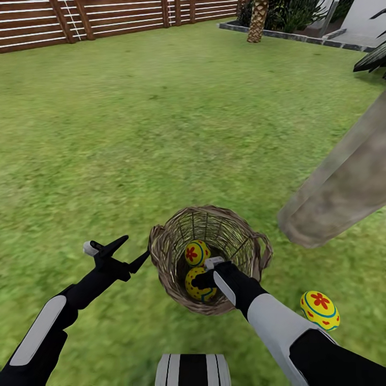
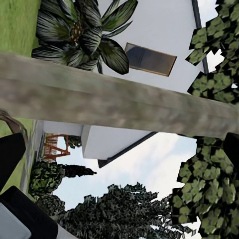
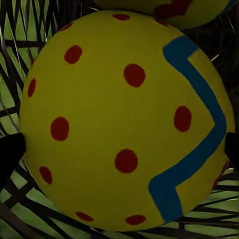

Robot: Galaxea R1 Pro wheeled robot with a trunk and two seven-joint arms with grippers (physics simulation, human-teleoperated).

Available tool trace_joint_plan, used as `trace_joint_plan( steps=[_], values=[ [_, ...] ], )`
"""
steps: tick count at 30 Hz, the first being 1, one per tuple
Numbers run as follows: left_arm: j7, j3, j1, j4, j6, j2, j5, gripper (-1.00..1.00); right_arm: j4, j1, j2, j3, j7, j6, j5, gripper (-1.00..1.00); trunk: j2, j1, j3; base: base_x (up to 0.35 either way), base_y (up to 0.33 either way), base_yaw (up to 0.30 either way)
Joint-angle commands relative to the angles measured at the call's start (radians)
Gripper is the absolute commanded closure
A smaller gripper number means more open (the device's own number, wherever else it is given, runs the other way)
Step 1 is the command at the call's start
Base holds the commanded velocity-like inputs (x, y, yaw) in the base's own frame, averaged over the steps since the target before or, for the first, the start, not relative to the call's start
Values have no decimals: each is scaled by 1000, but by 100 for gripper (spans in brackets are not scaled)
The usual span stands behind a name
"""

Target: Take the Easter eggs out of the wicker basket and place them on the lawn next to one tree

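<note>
Head camera first: the right gripper (image 1: 210, 272) is reaching down inside the wicker basket (image 1: 163, 252), which is standing on the lawn (image 1: 134, 134) just beside the tree (image 1: 343, 182). Its jaws are straddling the nearer dotted egg (image 1: 199, 289); the flowered egg (image 1: 197, 252) is lying just behind, touching or nearly so. A third egg (image 1: 320, 310) is already lying on the grass near the trunk. The left gripper (image 1: 120, 254) is hanging beside the basket, jaws apart and empty.

Left wrist camera is looking past the trunk (image 2: 119, 99) toward the house.

Right wrist camera: the dotted egg (image 3: 124, 124) is sitting centred between the dark fingertips (image 3: 10, 154), jaws apart, not yet clamped. Closing should be gentle and square across the widest part, then the lift straight up, clear of the weave and the neighbour.
</note>
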Motion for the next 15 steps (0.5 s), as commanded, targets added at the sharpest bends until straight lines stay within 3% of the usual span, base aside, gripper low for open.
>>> trace_joint_plan(
  steps=[1, 7, 8, 15],
  values=[
    [-3, 1, 0, 0, 4, 0, -2, -100, 38, 0, -1, 6, -4, 4, 18, -100, 0, 0, -1, 0, 0, 0],
    [-3, 1, -1, 0, 4, 0, -2, -100, 38, 0, -1, 6, -5, 7, 16, -100, -1, 1, -12, 0, 0, 0],
    [-3, 1, -1, 0, 4, 0, -2, -100, 38, 0, -1, 6, -5, 7, 16, 100, -1, 1, -12, 0, 0, 0],
    [-3, 1, -1, 0, 4, 0, -2, -100, 40, 0, -3, 5, -5, 10, 14, 100, -1, 2, -20, 0, 0, 0]
  ],
)
